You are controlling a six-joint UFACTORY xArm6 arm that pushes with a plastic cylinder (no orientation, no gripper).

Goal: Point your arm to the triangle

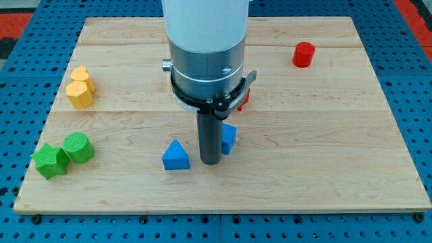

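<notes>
A blue triangle block lies on the wooden board below the middle. My tip is down on the board just to the triangle's right, a small gap between them. A second blue block sits right behind the rod on its right side, partly hidden, its shape unclear. The arm's white and grey body covers the board's upper middle.
A red cylinder stands at the top right. A red block peeks out from behind the arm. Two yellow blocks sit at the left, touching. A green star and green cylinder sit at the lower left.
</notes>
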